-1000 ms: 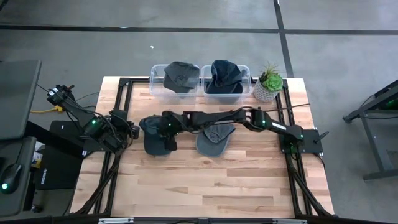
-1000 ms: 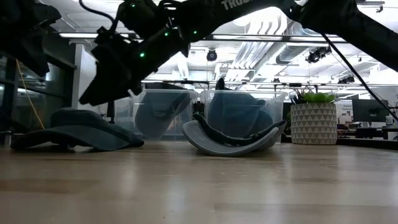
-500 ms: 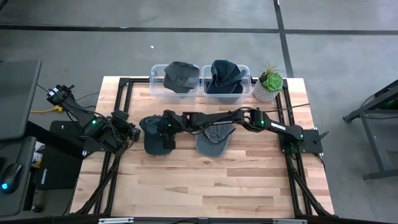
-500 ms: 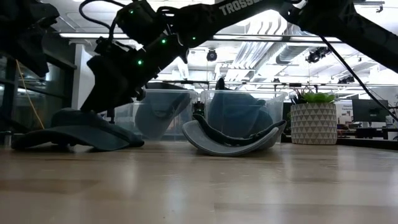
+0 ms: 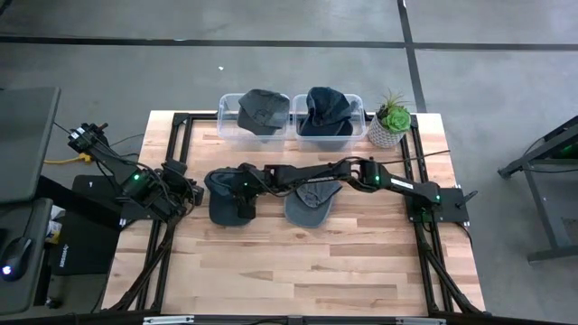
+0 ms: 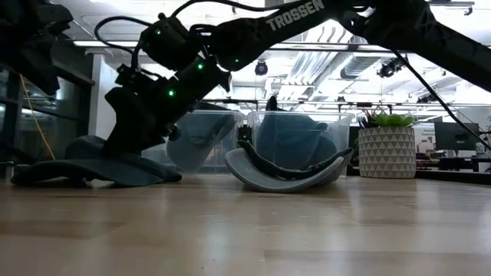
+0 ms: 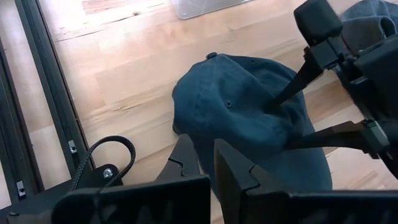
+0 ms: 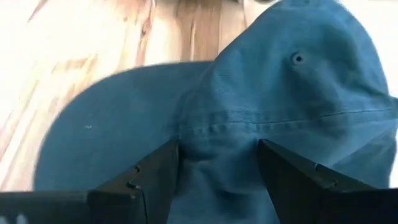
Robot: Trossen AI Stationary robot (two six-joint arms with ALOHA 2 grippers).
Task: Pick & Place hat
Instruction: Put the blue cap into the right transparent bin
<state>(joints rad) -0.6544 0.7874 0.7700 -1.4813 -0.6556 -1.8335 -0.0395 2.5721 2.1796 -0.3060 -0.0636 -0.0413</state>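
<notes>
A dark blue cap (image 5: 219, 203) lies brim-down on the table's left part, also seen in the low view (image 6: 92, 167). My right gripper (image 5: 242, 193) reaches across the table and stands over the cap's crown (image 8: 292, 81), open, with one finger on each side of the crown's front. My left gripper (image 7: 207, 152) waits shut just off the cap's left side (image 5: 193, 191), touching nothing. A second blue cap (image 5: 312, 204) rests upside down on its crown at mid-table (image 6: 288, 172). My right gripper comes at the cap from above, slanting from the table's right. Its two fingers (image 8: 158, 171) are set down on the crown's front (image 8: 217, 134), just behind the brim seam, with cloth bulging between them. The crown is dented under one fingertip (image 7: 273, 107). The cap still lies on the table.
Two clear bins (image 5: 291, 134) at the far edge each hold a dark hat. A potted plant (image 5: 390, 122) stands to their right. A black metal frame (image 5: 176, 126) runs around the tabletop. Bare wood spreads along the near side (image 5: 298, 262).
My right gripper has come down from above the left cap onto its crown and shifted slightly toward the table's left. The crown has been pressed in and now bulges behind the fingers. The cap has stayed in place.
</notes>
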